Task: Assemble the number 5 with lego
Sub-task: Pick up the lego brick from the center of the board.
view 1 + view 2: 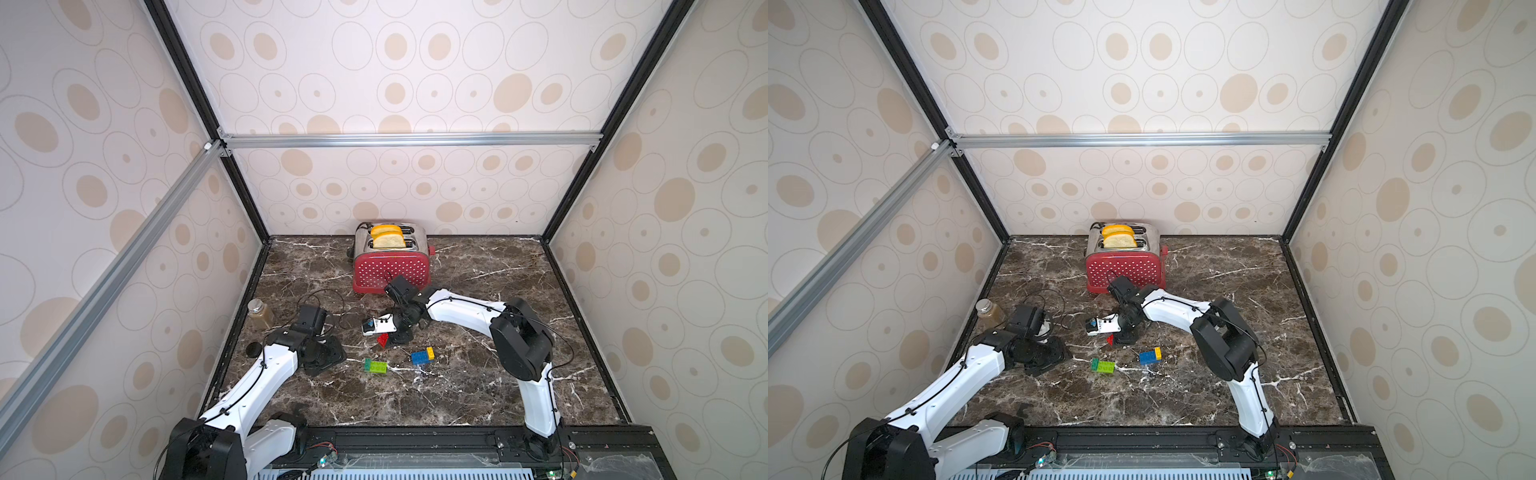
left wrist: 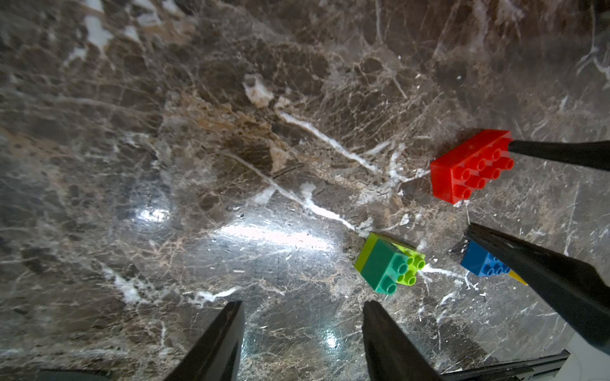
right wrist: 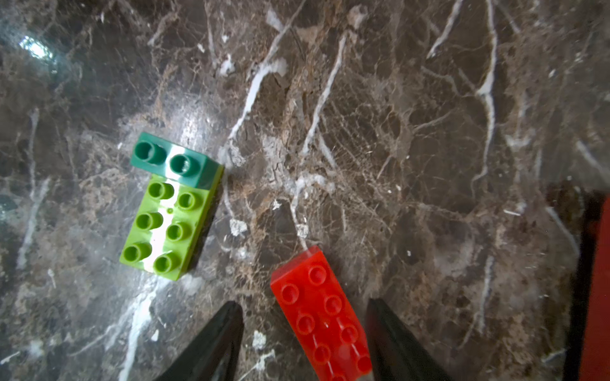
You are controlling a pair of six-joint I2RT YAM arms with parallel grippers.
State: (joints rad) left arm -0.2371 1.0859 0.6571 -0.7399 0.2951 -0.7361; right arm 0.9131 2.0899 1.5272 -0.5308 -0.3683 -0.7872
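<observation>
The lego lies loose on the marble table. A wide red brick [image 3: 321,316] rests studs up between the jaws of my open right gripper [image 3: 303,305]; one finger stands clear of it and the other is close beside it. In the left wrist view the same red brick [image 2: 472,165] meets one right finger [image 2: 561,155]. A dark-green brick [image 3: 171,161] sits on the end of a lime-green brick [image 3: 165,227]. A blue brick [image 1: 419,357] carries a yellow brick [image 1: 430,352]. My left gripper [image 2: 303,303] hangs open and empty to the left of the bricks.
A red polka-dot toaster [image 1: 390,266] with bread slices stands at the back, just behind the right wrist. A glass jar [image 1: 260,313] and a black lid [image 1: 251,350] sit by the left wall. A thin black cable [image 1: 328,303] loops behind the left wrist.
</observation>
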